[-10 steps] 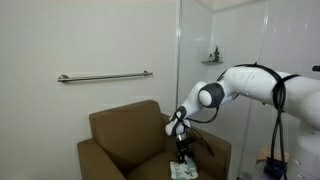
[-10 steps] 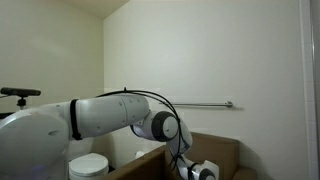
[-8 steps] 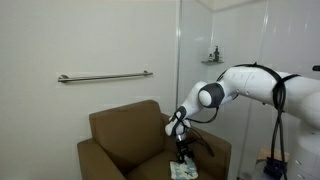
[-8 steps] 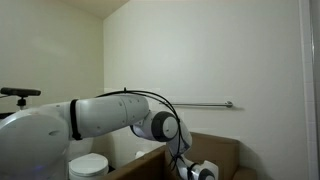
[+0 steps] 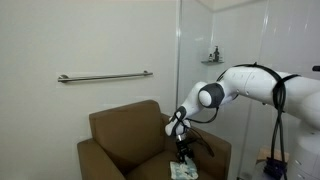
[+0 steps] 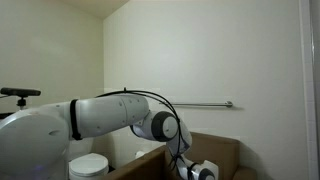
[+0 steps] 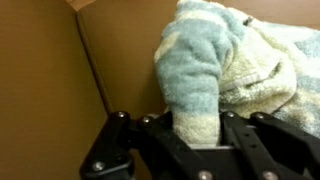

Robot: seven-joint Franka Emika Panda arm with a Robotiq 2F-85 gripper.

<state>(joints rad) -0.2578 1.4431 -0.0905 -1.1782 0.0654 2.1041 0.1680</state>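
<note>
We see the gripper [image 7: 195, 128] closed on a raised fold of the striped towel [image 7: 205, 70], which lies on the seat of the brown armchair [image 5: 122, 130]. Its fingertips are hidden, so the pinch is likely rather than certain. The chair's side wall stands close beside the towel, and the white wall behind carries a grab bar [image 5: 105, 76] and a small shelf [image 5: 212, 60].

Nothing legible: no lettering, label, brand or number readable on towel [image 7: 200, 80], armchair [image 5: 120, 130], wall [image 5: 90, 40] or arm [image 5: 250, 85].
</note>
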